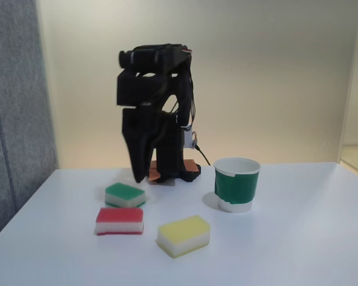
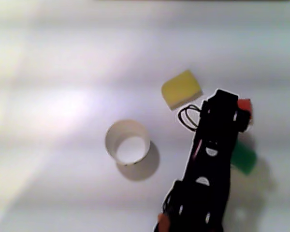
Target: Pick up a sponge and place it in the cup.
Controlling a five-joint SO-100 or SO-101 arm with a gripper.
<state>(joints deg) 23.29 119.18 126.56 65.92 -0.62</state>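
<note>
The sponge (image 1: 120, 220), red on top with a white middle, lies flat at the front left of the white table in the fixed view. In the other view only a red corner of the sponge (image 2: 244, 104) peeks out beside the black arm (image 2: 208, 164). The cup (image 1: 236, 183), white paper with a green band, stands upright to the right, and from above its rim (image 2: 108, 140) shows an empty inside. My gripper (image 1: 138, 177) points straight down above the table, well out from the arm's base. Its jaws look shut with nothing in them. It touches no sponge.
A green-topped sponge (image 1: 125, 194) (image 2: 244, 160) lies just behind the red one. A larger yellow-topped sponge (image 1: 184, 235) (image 2: 181, 89) sits between the red sponge and the cup. A grey partition (image 1: 15, 119) borders the table's left side.
</note>
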